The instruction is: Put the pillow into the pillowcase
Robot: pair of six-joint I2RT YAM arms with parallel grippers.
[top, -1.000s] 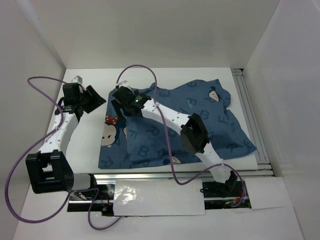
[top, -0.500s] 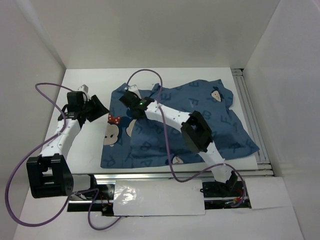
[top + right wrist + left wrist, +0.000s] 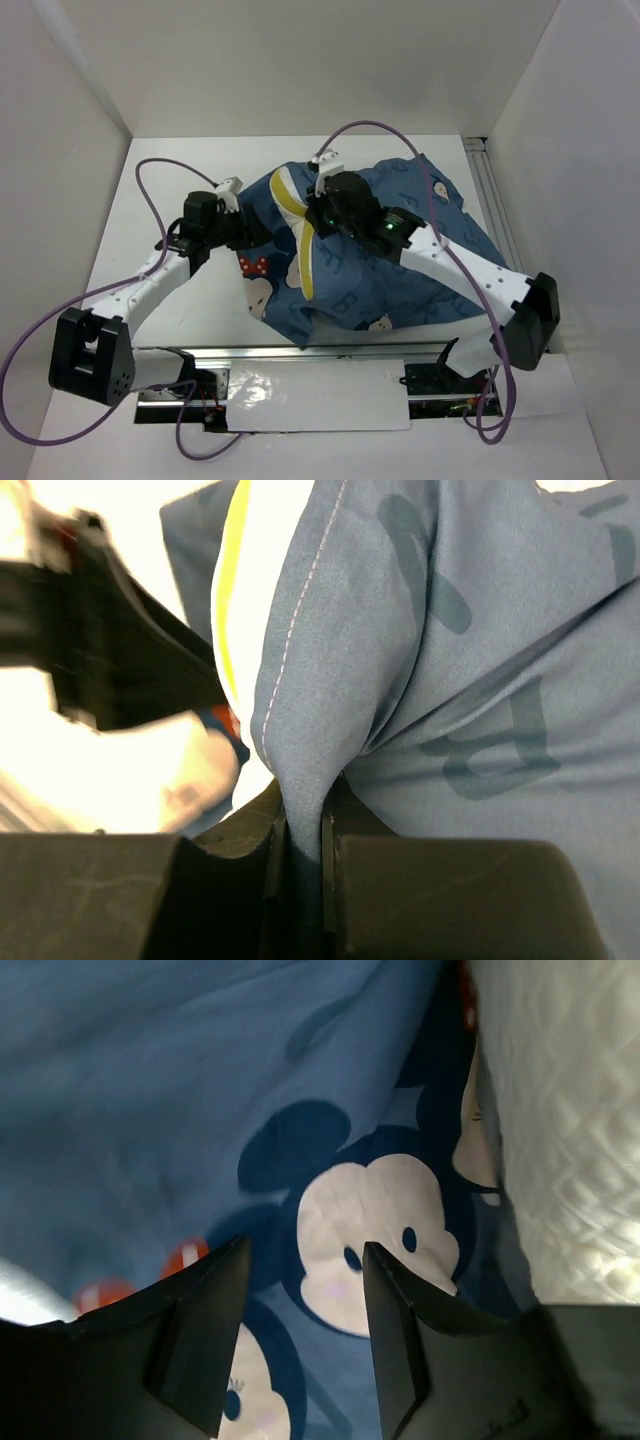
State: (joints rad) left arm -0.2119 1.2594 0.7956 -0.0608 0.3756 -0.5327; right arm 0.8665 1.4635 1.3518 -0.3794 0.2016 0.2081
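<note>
Right gripper (image 3: 303,815) is pinching a fold of the blue lettered pillowcase (image 3: 350,290), which is lying bunched at table (image 3: 150,190) centre. Pillow (image 3: 570,1110) is showing white, yellow-seamed, at the sack's 10 o'clock edge. Left gripper (image 3: 305,1280), jaws spread, is hovering over a mouse print (image 3: 375,1225) at its 9 o'clock side

Seen from above, the left arm (image 3: 150,283) lies low, running from its base at 7 o'clock out toward 2 o'clock. The left gripper (image 3: 305,1260) points the same way, its 2 fingers (image 3: 200,1310) parted (a plain gap shows between them). The right arm (image 3: 462,267) kinks out to an elbow at 4 o'clock, and its forearm then runs toward 10 o'clock. The right gripper (image 3: 305,818) has its jaws pinched tight on a fold of the pillowcase (image 3: 450,680).
</note>
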